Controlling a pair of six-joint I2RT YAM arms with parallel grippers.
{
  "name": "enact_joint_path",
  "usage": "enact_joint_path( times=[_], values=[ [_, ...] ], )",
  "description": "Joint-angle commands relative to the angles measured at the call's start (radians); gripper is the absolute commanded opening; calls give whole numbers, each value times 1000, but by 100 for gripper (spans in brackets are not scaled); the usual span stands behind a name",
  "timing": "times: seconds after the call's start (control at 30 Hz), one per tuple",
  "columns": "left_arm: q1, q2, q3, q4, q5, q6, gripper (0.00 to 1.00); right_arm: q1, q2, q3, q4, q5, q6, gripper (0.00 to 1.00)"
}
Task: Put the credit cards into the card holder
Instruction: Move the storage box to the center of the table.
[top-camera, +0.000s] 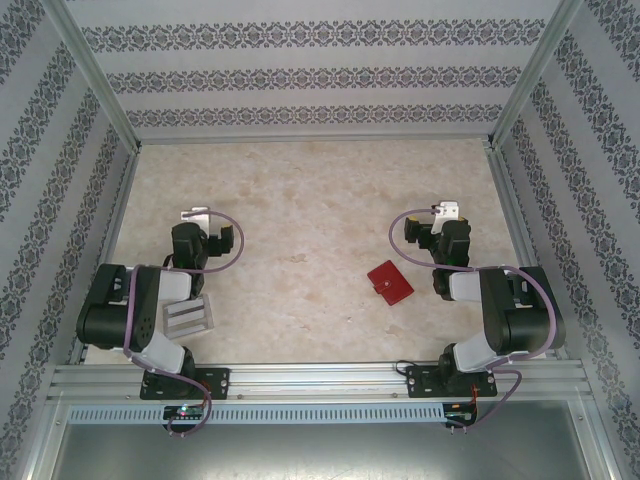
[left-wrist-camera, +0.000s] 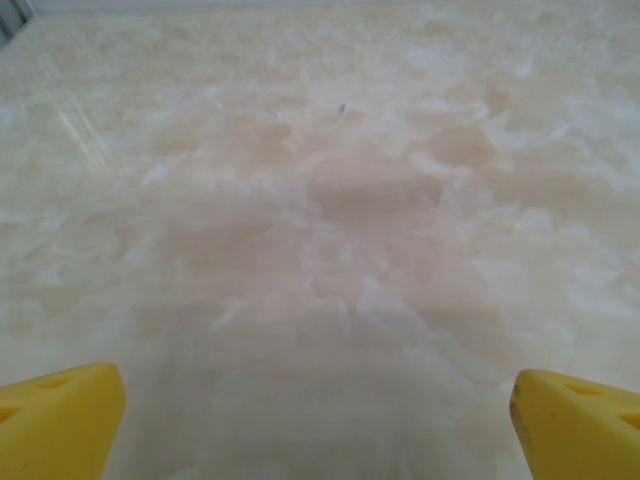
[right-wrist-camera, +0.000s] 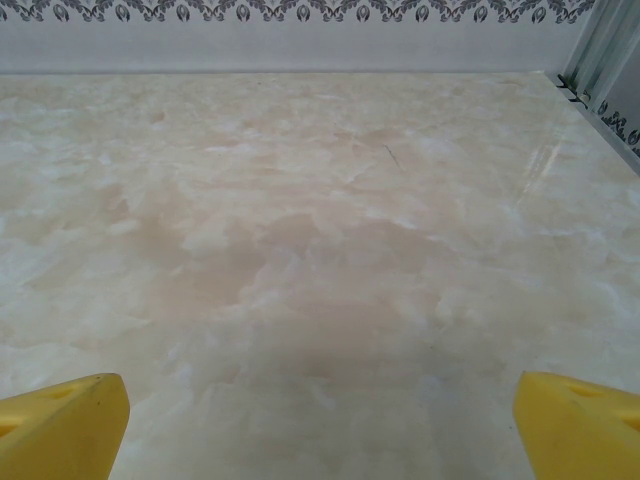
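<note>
- At the near edge, the two arm bases are bolted to a metal rail (top-camera: 320, 380), the left arm folded back over its own side.
- Just beyond the left base, a clear slotted tray (top-camera: 187, 318) lies flat on the surface (top-camera: 300, 200), tucked against the arm; what its slots hold is too small to tell.
- The card holder (top-camera: 389, 283), red and folded shut, lies flat on the right half of the surface. It is near the right arm's wrist, apart from both tools and well apart from the tray.
- The left tool (left-wrist-camera: 318, 425) is spread wide with nothing between its yellow fingertips (left-wrist-camera: 60, 415), over bare marbled surface.
- The right tool (right-wrist-camera: 320, 425) is likewise spread wide and holds nothing, facing the far patterned wall (right-wrist-camera: 300, 30).
</note>
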Motion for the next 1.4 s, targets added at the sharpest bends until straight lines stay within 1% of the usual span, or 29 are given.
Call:
enact_joint_path(
  times=[0.0, 0.03, 0.07, 0.1, 0.13, 0.17, 0.2, 0.23, 0.27, 0.3, 0.33, 0.37, 0.4, 0.43, 0.47, 0.53, 0.57, 0.6, 0.63, 0.7, 0.8, 0.87, 0.97, 1.0, 1.03, 1.1, 1.2, 1.3, 1.37],
  values=[
    [-1, -135, 159, -350, -61, -49, 100, -2, -7, 15, 10, -12, 3, 98],
    [-1, -164, 193, -423, -56, -83, 100, -5, -8, 16, 9, -14, 6, 98],
    [0, -203, 212, -479, -21, -113, 100, -6, -9, 13, 11, -12, 7, 98],
    [-2, -240, 224, -531, 15, -149, 100, -6, -13, 11, 15, 7, 14, 98],
    [-1, -285, 239, -600, 30, -187, 100, -6, -26, 2, 29, 43, 29, 98],
    [-1, -331, 271, -707, 34, -237, 100, -7, -61, -12, 27, 69, 41, 98],
    [-1, -378, 303, -812, 20, -277, 100, -8, -114, -5, -40, 81, 44, 98],
    [-2, -411, 327, -896, -18, -344, 100, -9, -168, 12, -132, 83, 44, 98],
    [-1, -442, 361, -1030, -90, -461, 99, -9, -222, 30, -206, 81, 45, 98],
    [-1, -460, 389, -1143, -156, -577, 99, -9, -263, 39, -244, 68, 55, 98],
    [2, -473, 418, -1257, -183, -652, 99, -7, -305, 38, -262, 47, 81, 98],
    [5, -480, 456, -1376, -178, -674, 99, -8, -345, 32, -272, 20, 147, 98],
    [10, -481, 482, -1470, -216, -761, 99, -8, -386, 27, -304, -26, 237, 98],
    [18, -481, 499, -1537, -231, -816, 99, 7, -423, 28, -333, -69, 299, 98],
    [35, -483, 500, -1537, -201, -820, 99, 76, -445, 27, -333, -85, 288, 98],
    [67, -472, 504, -1514, -86, -820, 99, 294, -472, 56, -401, -7, 137, 98],
    [71, -456, 519, -1532, -65, -850, 100, 411, -474, 57, -388, 13, 49, 98],
    [71, -439, 538, -1572, -68, -890, 99, 507, -466, 61, -373, 1, -11, 98],
    [74, -420, 555, -1608, -73, -920, 99, 579, -451, 74, -378, -18, -45, 98],
    [90, -387, 582, -1657, -52, -965, 99, 740, -384, 109, -370, -91, -144, 98],
    [121, -361, 582, -1633, 37, -990, 99, 954, -233, 177, -334, -117, -275, 98],
    [138, -337, 598, -1661, 51, -1001, 100, 1037, -116, 241, -292, -178, -311, 98],
    [177, -304, 615, -1736, -21, -1054, 99, 1155, 59, 381, -276, -200, -363, 98],
    [206, -297, 600, -1733, -35, -1072, 99, 1186, 116, 423, -248, -247, -386, 98],
    [234, -290, 588, -1718, -22, -1076, 99, 1211, 174, 459, -224, -279, -400, 98],
    [299, -273, 568, -1691, 47, -1080, 99, 1245, 302, 562, -194, -362, -419, 98],
    [356, -266, 548, -1665, 142, -1059, 99, 1251, 452, 714, -194, -437, -394, 96],
    [391, -283, 519, -1644, 136, -1045, 99, 1252, 545, 830, -238, -493, -421, 95],
    [417, -293, 511, -1651, 147, -1040, 99, 1250, 597, 881, -264, -492, -437, 95]
  ],
)
